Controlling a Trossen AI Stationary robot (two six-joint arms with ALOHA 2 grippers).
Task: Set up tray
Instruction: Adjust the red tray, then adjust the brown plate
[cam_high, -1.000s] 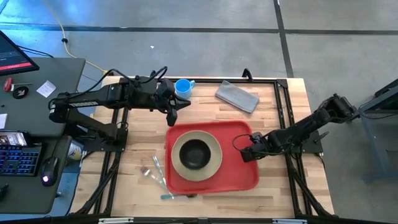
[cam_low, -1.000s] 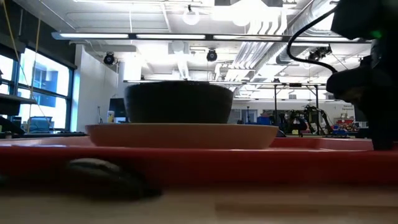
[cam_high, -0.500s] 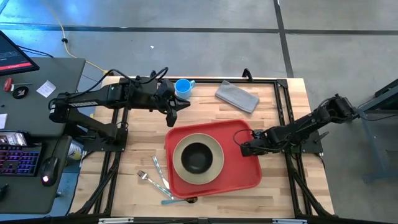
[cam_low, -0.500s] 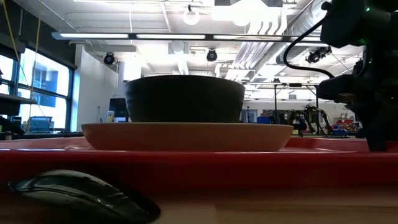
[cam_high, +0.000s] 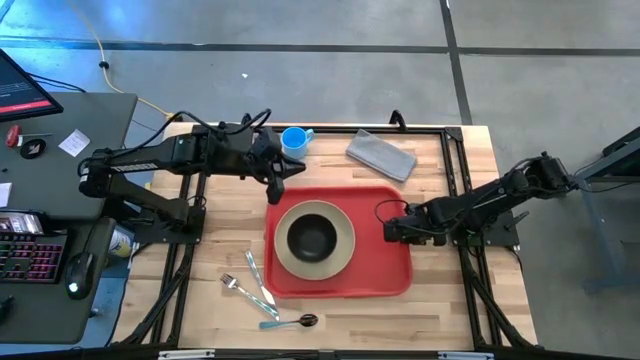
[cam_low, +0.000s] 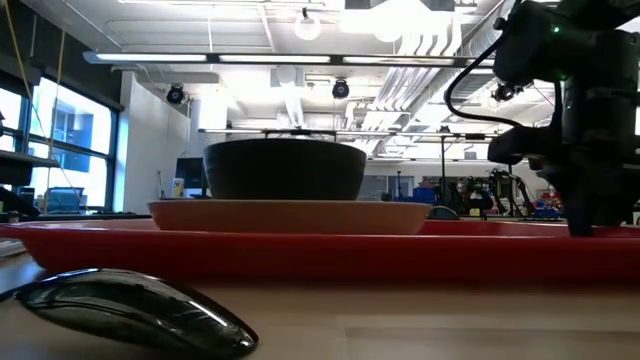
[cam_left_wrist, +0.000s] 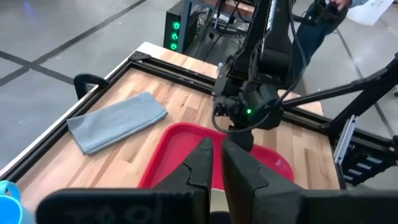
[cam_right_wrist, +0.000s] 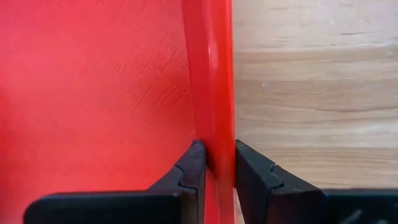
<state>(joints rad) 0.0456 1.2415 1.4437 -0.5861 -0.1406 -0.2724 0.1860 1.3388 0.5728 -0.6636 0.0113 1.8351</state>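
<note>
The red tray (cam_high: 345, 255) lies flat near the middle of the wooden table (cam_high: 440, 315), its long sides roughly parallel to the table's front edge. On the tray's left half sits a round beige plate (cam_high: 314, 239) with a dark bowl (cam_high: 312, 235) centred on it. The right gripper (cam_high: 392, 228) is at the tray's right edge, its two fingers (cam_right_wrist: 193, 165) pinched on the raised rim, one inside the tray and one outside over the wood. The left gripper (cam_high: 275, 184) hangs high above the tray's far left corner; its fingers (cam_left_wrist: 202, 158) stand nearly together with only a thin gap, holding nothing. Near the table's far edge stand a blue cup (cam_high: 295, 140) and, to its right, a folded grey cloth (cam_high: 381, 155) lying flat. By the front edge, just left of the tray's near left corner, lie a fork (cam_high: 236, 286), a knife (cam_high: 256, 276) and a spoon (cam_high: 290, 322), apart from the tray. In the low view the spoon's bowl (cam_low: 140, 310) lies on the wood in front of the tray's red rim.
</note>
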